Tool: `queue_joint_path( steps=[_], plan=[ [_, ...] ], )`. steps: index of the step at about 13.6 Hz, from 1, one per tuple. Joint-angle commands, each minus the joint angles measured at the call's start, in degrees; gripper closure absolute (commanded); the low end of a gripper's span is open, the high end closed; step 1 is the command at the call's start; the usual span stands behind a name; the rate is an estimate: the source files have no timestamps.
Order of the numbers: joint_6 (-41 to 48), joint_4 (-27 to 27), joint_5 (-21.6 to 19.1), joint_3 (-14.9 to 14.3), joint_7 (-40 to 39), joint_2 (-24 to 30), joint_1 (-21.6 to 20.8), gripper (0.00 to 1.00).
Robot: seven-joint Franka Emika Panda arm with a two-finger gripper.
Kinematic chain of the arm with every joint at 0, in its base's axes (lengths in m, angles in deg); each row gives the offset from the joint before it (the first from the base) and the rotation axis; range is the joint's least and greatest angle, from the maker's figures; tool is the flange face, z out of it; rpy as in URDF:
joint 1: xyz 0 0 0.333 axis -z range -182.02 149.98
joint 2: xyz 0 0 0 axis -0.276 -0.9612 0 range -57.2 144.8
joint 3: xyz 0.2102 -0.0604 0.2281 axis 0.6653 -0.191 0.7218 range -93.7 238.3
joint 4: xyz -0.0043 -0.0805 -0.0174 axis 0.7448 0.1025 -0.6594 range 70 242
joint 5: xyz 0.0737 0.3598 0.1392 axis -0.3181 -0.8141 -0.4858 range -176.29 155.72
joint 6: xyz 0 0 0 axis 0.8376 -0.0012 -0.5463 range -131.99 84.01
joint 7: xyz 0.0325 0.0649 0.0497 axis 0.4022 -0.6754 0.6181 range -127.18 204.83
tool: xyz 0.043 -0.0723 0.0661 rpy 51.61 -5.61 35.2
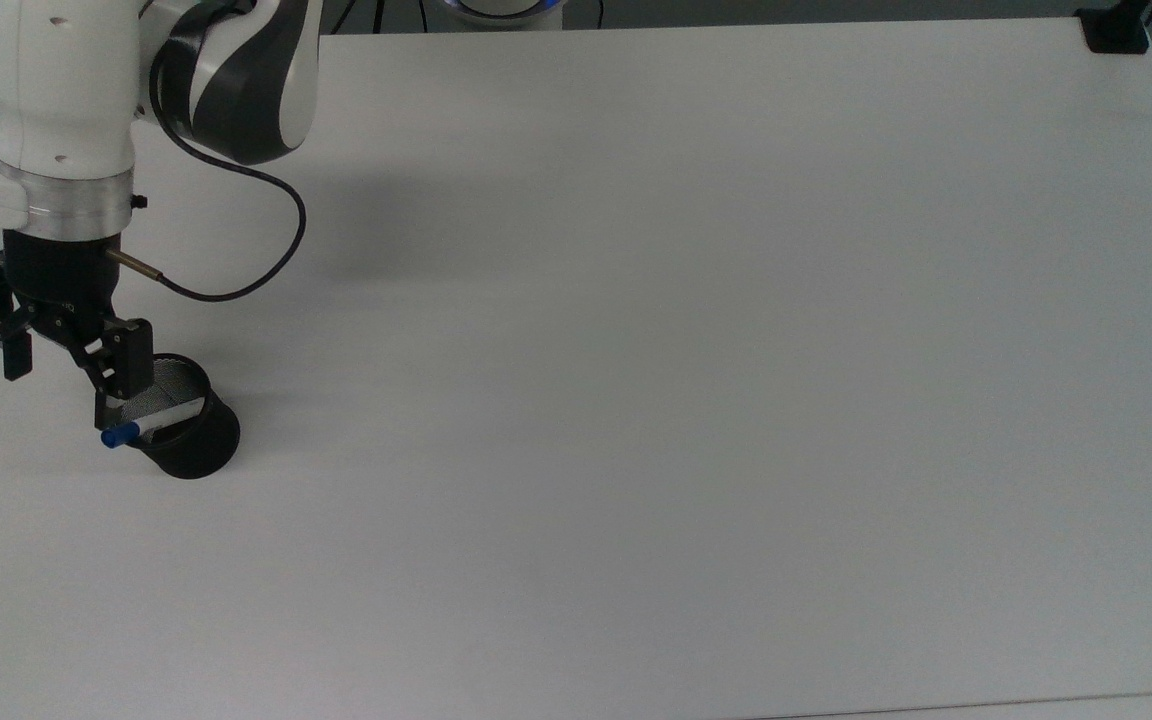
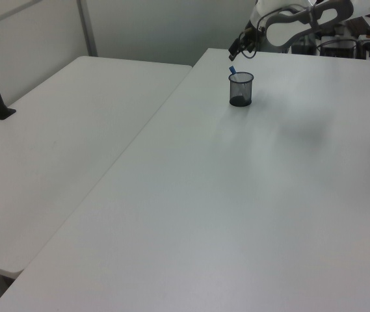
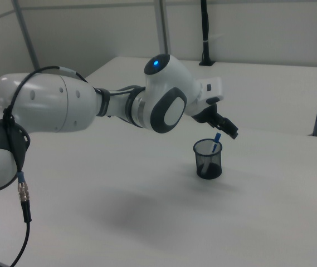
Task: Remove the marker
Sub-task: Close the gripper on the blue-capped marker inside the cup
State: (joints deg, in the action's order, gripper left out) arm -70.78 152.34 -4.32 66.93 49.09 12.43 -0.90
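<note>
Claw (image 1: 61,375) hangs wide, its 2 fingers empty, just above the marker (image 1: 148,425) in the mesh cup (image 1: 186,440); approach step, next lower and close.

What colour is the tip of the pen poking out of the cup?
Blue. The marker has a blue cap, clearest in the top view.
</note>
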Motion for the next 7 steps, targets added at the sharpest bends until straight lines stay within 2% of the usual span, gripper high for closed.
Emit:
queue_joint_path(
  steps=[1,7],
  plan=[
    [-1.4,-0.9,1.1,-0.4,1.7,-1.6,-0.7,0.07],
    [-1.8,-2.0,1.2,0.2,4.8,-3.6,-1.8,0.09]
  ],
)
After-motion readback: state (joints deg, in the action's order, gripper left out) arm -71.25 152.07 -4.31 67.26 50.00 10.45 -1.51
